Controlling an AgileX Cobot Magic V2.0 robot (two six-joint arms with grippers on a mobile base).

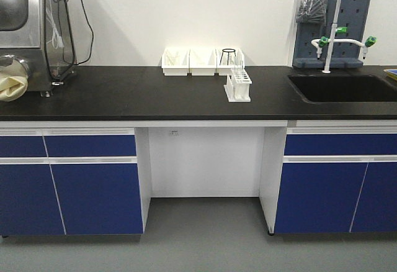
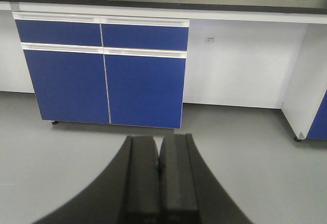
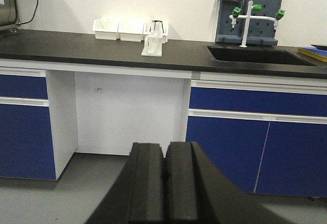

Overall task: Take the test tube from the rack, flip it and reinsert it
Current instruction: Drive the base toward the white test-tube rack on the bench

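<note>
Rack (image 1: 238,86) stands on the worktop (image 1: 124,95) in front of the bins (image 1: 189,63); your left claw (image 2: 159,143) and right claw (image 3: 166,150) are pressed together, empty.

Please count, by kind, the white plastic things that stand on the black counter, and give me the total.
White bins: 3
Test tube rack: 1
Total: 4

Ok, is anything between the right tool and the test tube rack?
Nothing visible. The right tool, shut, faces open floor; the rack stands on the counter with bare top in front and white bins behind it.
</note>
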